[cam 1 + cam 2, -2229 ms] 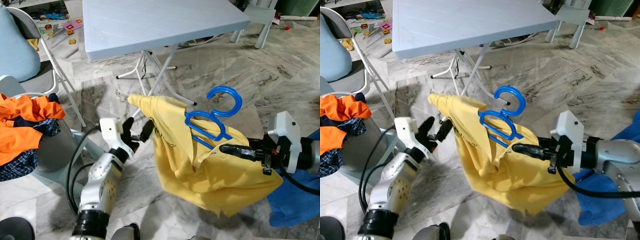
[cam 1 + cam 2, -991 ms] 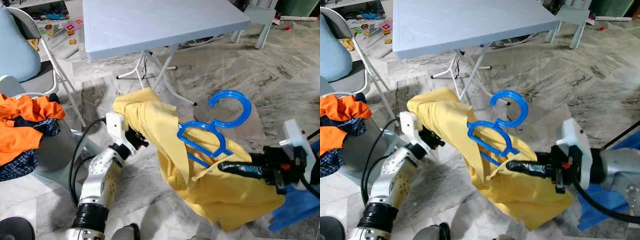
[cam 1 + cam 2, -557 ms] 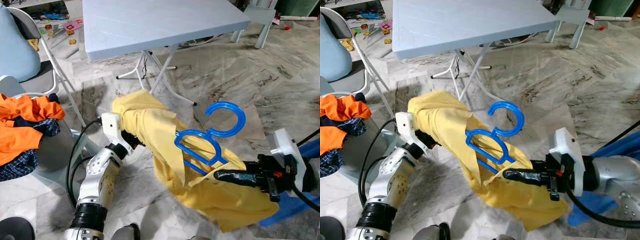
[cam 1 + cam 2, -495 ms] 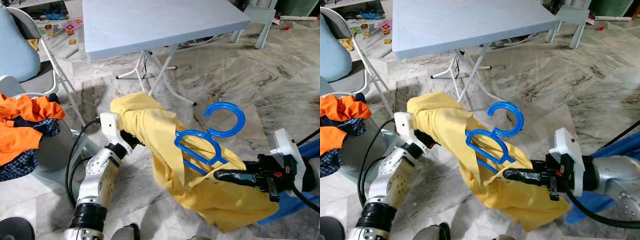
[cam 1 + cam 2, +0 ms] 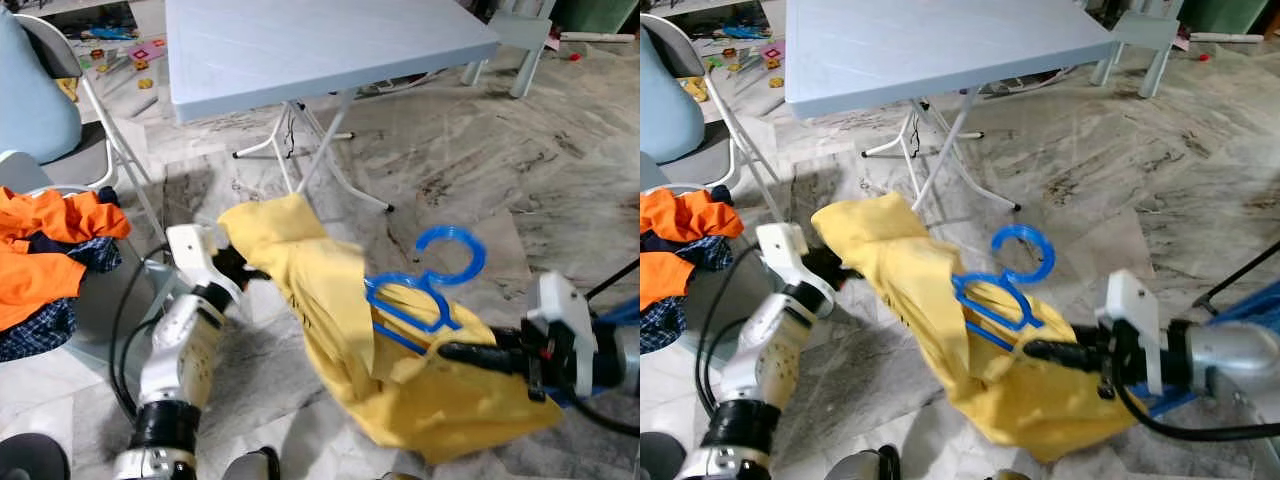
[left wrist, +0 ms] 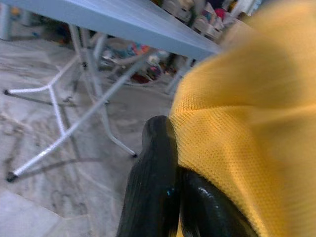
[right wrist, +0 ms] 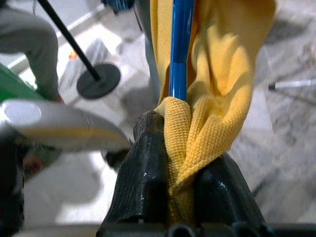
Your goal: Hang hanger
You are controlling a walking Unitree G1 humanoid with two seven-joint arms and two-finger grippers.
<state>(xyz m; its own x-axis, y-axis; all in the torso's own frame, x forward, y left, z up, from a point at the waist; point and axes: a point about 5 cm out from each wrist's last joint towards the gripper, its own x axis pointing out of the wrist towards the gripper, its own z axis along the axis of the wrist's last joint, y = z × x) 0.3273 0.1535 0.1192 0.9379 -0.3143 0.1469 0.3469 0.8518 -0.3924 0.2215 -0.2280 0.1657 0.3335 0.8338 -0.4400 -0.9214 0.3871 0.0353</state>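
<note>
The blue hanger (image 5: 420,298) is blurred and its lower bar is buried in the yellow shirt (image 5: 330,330), whose folds also cover one fingertip each of the left gripper (image 5: 243,268) and the right gripper (image 7: 177,148), while the grey table (image 5: 300,45) is cut off at the top edge.

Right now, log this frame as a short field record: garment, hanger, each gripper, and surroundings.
garment: yellow shirt, held off the floor between both arms
hanger: blue hanger, partly inside the shirt, hook free above the cloth
left gripper: left gripper shut on the shirt's upper corner
right gripper: right gripper shut on bunched shirt fabric at the hanger's bar
surroundings: folding table beyond; orange clothes to the robot's left; marble floor
</note>
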